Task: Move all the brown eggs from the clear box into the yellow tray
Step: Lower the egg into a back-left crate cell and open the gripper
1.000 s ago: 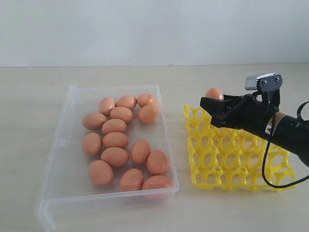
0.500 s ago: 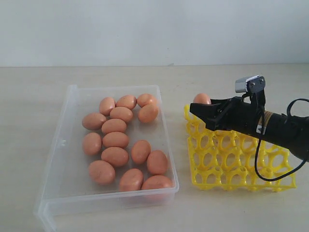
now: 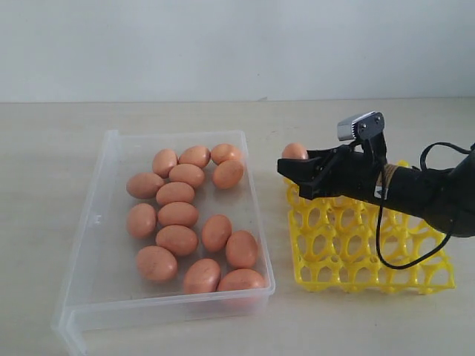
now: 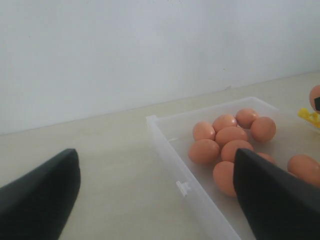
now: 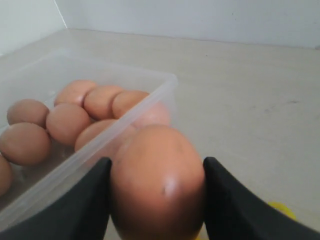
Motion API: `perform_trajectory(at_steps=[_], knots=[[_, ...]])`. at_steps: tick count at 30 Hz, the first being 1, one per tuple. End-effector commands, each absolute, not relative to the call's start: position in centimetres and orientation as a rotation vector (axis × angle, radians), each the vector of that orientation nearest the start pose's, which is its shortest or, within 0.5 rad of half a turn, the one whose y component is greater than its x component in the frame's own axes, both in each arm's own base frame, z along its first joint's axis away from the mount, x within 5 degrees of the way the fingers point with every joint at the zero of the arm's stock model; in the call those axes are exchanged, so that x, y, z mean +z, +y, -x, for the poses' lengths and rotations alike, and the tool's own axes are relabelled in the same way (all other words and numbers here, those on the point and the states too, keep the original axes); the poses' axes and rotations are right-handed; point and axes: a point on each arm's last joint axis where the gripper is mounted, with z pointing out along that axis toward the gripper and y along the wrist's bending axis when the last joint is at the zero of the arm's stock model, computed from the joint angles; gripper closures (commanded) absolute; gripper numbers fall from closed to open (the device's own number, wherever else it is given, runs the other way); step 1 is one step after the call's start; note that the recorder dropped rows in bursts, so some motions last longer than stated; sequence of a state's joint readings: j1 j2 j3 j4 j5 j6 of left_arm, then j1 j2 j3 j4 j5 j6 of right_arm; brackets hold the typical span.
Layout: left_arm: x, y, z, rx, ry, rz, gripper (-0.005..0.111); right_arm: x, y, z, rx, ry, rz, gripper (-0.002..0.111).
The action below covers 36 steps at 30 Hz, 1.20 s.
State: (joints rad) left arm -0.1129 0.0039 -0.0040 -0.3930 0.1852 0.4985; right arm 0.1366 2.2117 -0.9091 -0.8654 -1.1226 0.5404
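Brown oval egg (image 5: 157,185) sits clamped in the right pincer (image 3: 291,167), yellow openwork plastic tray (image 3: 356,256) just below it. Left pincer (image 4: 155,200) stands with jaws apart.

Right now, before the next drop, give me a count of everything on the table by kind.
brown eggs: 16 (15 in the clear box, 1 in the right gripper)
clear box: 1
yellow tray: 1
Total: 18

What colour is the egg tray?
The tray is bright yellow, clearest in the exterior view.
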Motion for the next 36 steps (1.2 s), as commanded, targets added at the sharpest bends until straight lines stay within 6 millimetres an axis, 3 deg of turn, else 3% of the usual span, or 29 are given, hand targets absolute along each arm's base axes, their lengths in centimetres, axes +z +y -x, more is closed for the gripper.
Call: perform_trajectory(at_steps=[1,11,14,22,32,36], knots=[[19.8,-1.3,-5.5,-0.071,1.633,-0.226,0.029,7.6,11.0,-36.1,0.790,1.805,0.599,0.109],[19.8,-1.3,-5.5,-0.071,1.633,-0.226,0.029,7.0,10.7,-36.2,0.744,1.878,0.588,0.109],[19.8,-1.3,-5.5,-0.071,1.633,-0.226,0.029,6.8,10.6,-36.2,0.730,1.899,0.590,0.103],[19.8,-1.3,-5.5,-0.071,1.633,-0.226,0.029,6.9,10.6,-36.2,0.741,1.899,0.581,0.056],[19.8,-1.3,-5.5,-0.071,1.633,-0.226,0.029,7.3,10.6,-36.4,0.734,1.865,0.564,0.054],[19.8,-1.3,-5.5,-0.071,1.633,-0.226,0.029,8.6,10.6,-36.5,0.716,1.821,0.568,0.054]])
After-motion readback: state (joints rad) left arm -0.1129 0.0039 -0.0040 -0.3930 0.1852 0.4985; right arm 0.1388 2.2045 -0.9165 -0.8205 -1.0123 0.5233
